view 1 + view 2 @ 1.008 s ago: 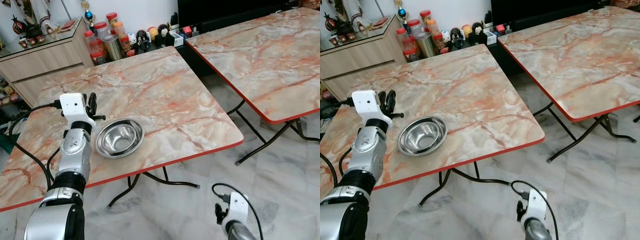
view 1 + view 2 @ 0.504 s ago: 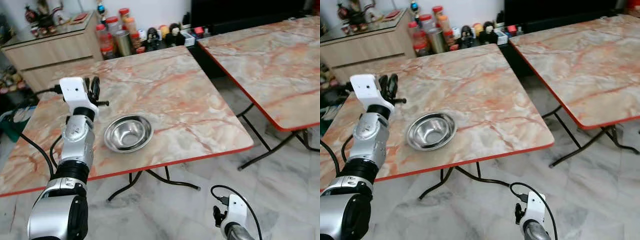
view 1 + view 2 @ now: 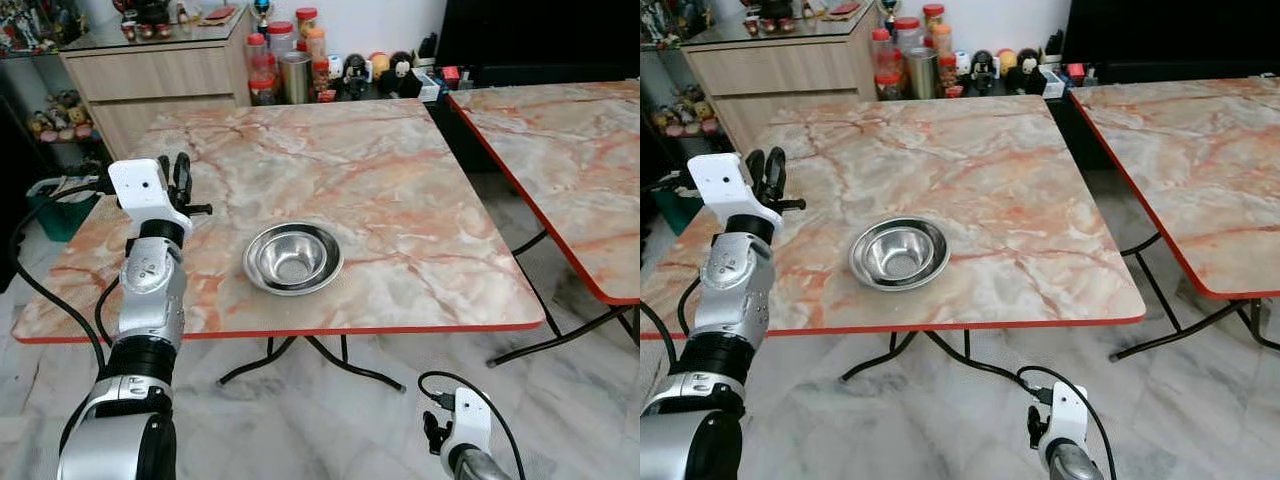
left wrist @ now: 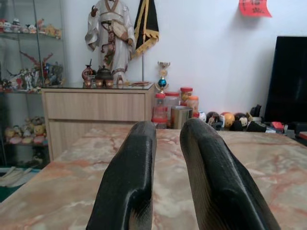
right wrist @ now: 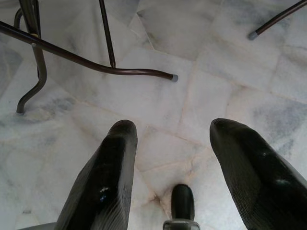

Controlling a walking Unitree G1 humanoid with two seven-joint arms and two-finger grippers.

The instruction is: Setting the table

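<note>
- Left gripper (image 3: 178,180) is raised above the marble table (image 3: 420,200), fingers nearly together, holding nothing.
- Steel bowl (image 3: 293,258) sits on the table to the gripper's right, near the front edge.
- Right gripper (image 5: 170,158) hangs spread over the floor; left arm is nearer.

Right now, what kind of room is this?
Probably a home living or dining room: marble-pattern folding tables, a wooden sideboard with figurines, snack jars by the wall, marble floor.

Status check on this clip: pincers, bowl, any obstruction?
Left pincer raised over the marble table, holding nothing. Right pincer open, hanging low above the floor. Round shiny steel bowl sits upright, apart from both pincers. Nothing around the bowl but the wider steel dish it sits in.
</note>
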